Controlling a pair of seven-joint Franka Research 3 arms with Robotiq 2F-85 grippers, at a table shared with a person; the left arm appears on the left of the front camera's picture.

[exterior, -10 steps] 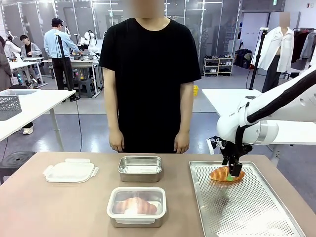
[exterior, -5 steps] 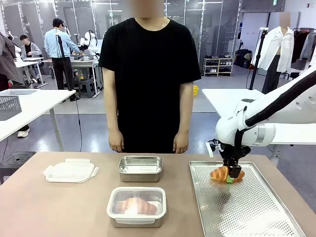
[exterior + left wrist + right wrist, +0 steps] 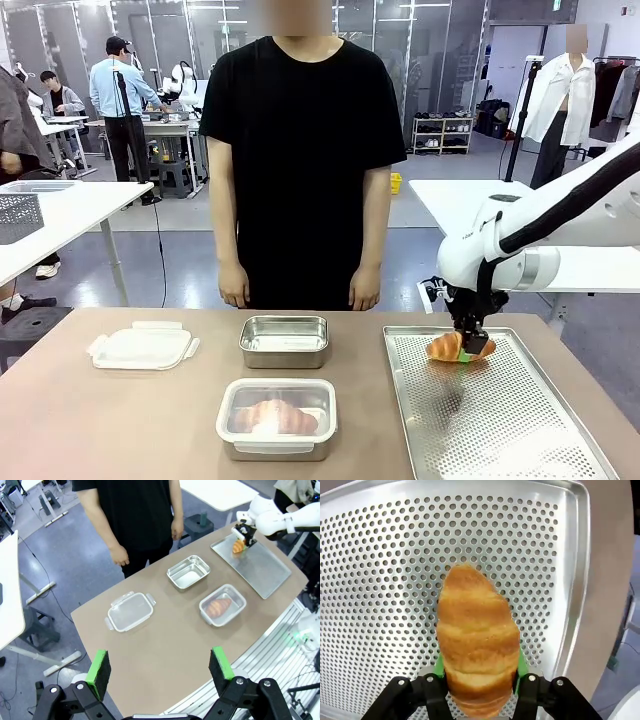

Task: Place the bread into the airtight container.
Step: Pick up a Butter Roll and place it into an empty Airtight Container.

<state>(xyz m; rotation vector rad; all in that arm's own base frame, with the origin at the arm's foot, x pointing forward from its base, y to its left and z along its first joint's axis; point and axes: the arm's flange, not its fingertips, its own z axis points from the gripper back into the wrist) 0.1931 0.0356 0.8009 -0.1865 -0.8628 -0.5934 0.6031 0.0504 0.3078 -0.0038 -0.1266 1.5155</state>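
Looking across the table (image 3: 120,420) in the front view, the right gripper (image 3: 472,345) is pinching the croissant (image 3: 452,347) at the far end of the perforated tray (image 3: 520,430), jaws clamped onto its flanks. The bread is lying left to right; whether it is resting on the tray or hanging just clear, I cannot tell. The empty steel container (image 3: 285,341) is sitting to the robot's left of that grip, past the tray's edge, so the carry is probably going that way. A nearer container (image 3: 277,417) is holding another croissant, and a loose lid (image 3: 143,347) is lying farther left.

In the left wrist view, the left gripper (image 3: 159,666) is hanging high above the table's near edge, fingers wide apart, gripping nothing, well apart from the bread.

In the right wrist view, the green pads (image 3: 439,666) are pressing both sides of the croissant, its long axis running straight out between the fingers.
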